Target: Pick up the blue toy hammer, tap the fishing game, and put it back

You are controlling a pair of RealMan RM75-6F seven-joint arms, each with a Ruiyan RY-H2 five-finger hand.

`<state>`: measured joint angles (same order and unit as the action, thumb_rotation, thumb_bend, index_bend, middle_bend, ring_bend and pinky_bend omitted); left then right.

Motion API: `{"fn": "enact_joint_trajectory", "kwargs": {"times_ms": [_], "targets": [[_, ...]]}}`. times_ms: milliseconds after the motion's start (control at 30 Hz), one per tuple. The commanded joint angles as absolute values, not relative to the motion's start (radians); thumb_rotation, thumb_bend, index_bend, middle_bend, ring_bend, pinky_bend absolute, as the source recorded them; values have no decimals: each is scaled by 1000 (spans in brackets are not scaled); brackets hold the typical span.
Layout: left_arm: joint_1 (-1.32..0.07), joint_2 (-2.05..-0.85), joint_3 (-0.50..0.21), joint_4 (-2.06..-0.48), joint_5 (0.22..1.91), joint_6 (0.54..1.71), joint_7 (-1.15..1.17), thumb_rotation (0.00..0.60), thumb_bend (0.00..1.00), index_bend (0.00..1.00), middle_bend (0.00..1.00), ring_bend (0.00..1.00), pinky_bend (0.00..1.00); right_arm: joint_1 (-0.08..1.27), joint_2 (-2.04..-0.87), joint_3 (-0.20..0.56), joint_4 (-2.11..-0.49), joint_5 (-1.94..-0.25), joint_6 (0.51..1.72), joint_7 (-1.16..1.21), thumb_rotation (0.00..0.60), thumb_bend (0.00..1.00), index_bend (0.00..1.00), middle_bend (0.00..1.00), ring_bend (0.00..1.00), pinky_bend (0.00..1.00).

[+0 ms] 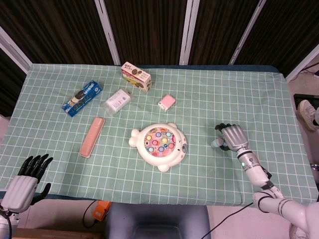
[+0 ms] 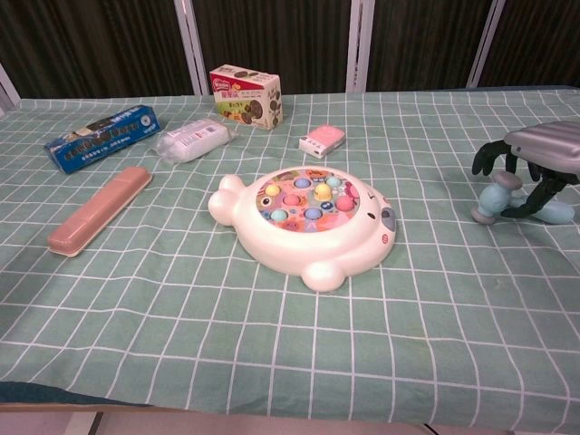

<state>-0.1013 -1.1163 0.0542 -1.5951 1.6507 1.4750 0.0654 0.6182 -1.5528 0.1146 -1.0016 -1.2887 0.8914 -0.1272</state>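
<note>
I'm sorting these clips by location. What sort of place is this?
Probably an indoor lab or demo room set up for tabletop tests: a table under a green checked cloth, dark curtain panels behind, and toys and snack boxes laid out, such as the fishing game.

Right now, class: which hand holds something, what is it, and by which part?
The right hand holds the blue toy hammer by its handle, head end pointing left. The left hand holds nothing.

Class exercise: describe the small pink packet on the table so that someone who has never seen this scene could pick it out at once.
Start at the big white fish-shaped fishing game in the middle of the green checked tablecloth. Directly beyond it, towards the curtains, lies the small pink packet. It is smaller than the other far-side items and the only pink square one.
</note>
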Motion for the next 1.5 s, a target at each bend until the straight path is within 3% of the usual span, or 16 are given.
{"fn": "enact_joint_trajectory", "kwargs": {"times_ms": [33, 1500], "targets": [[-101, -1116, 54, -1595, 1651, 1475, 65, 600, 416, 0, 40, 7, 42, 619, -1550, 119, -1006, -1282, 888, -133, 600, 358, 409, 398, 411, 591], [-102, -1117, 59, -1596, 1661, 1477, 66, 600, 416, 0, 42, 7, 42, 562, -1474, 58, -1142, -1377, 989, -194, 600, 359, 422, 397, 411, 592]]}}
